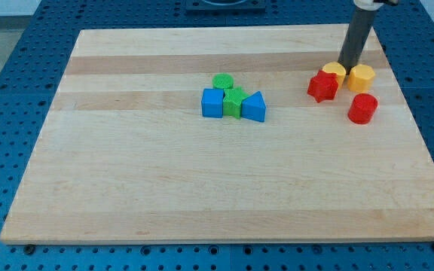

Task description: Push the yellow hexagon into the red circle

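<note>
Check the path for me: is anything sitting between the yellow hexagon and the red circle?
Nothing visible. My tip sits at the upper-left edge of the yellow hexagon, between it and the other yellow block. The red circle lies just below the hexagon with bare board between. The red star is off to the view's left.

Blue cube, green blocks, blue wedge clustered; red star, perhaps, touching another yellow block.

The dark rod is seen in the upper right of the frame, tilted slightly, with my tip lowered.
</note>
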